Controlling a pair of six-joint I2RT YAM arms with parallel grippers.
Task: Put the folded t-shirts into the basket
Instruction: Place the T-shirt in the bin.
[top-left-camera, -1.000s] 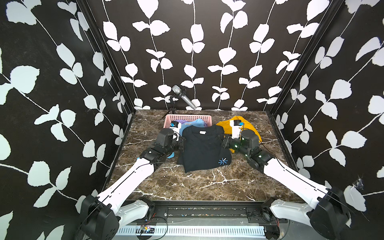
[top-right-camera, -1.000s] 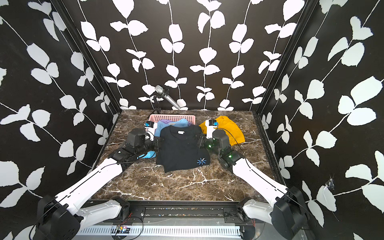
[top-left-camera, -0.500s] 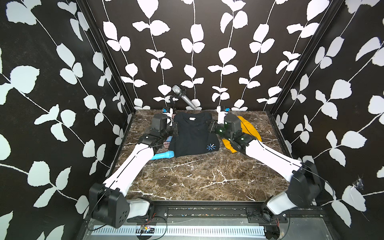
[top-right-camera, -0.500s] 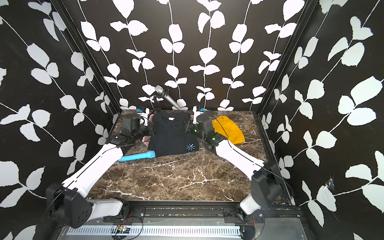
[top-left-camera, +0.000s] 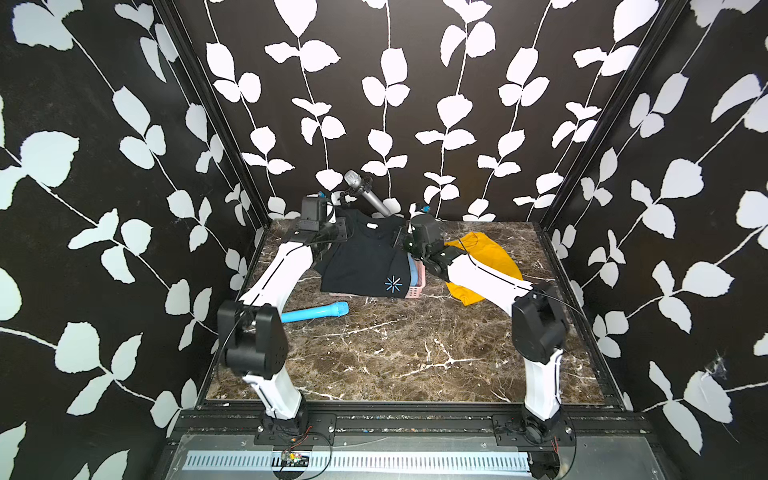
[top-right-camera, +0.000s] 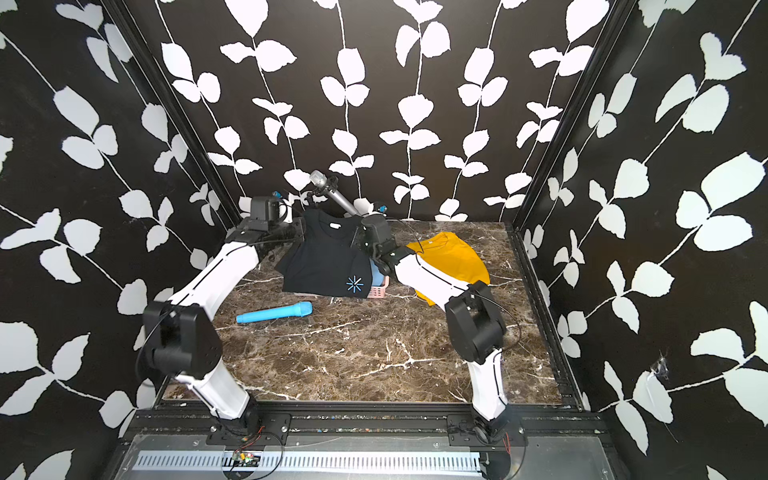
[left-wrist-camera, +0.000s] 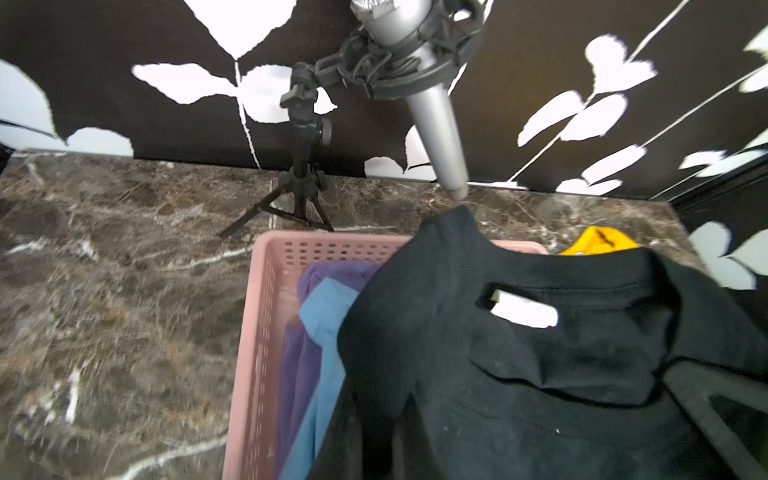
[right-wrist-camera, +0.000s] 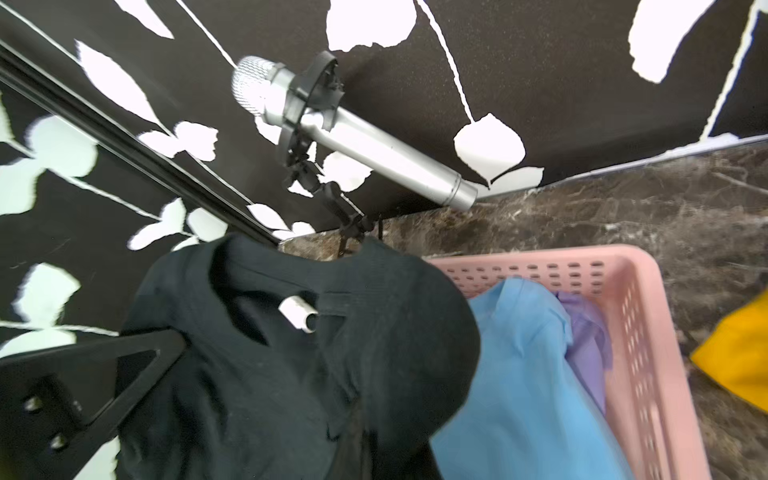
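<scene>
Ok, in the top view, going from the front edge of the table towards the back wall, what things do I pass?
blue cylinder → black t-shirt → silver microphone

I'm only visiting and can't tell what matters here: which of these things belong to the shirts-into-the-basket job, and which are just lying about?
Part of the job:
black t-shirt
light blue t-shirt
lilac t-shirt
yellow t-shirt
pink basket

Just lying about:
blue cylinder
silver microphone on its tripod

No legible text; a blue starburst (top-left-camera: 393, 284) marks the black t-shirt (top-left-camera: 360, 255).
</scene>
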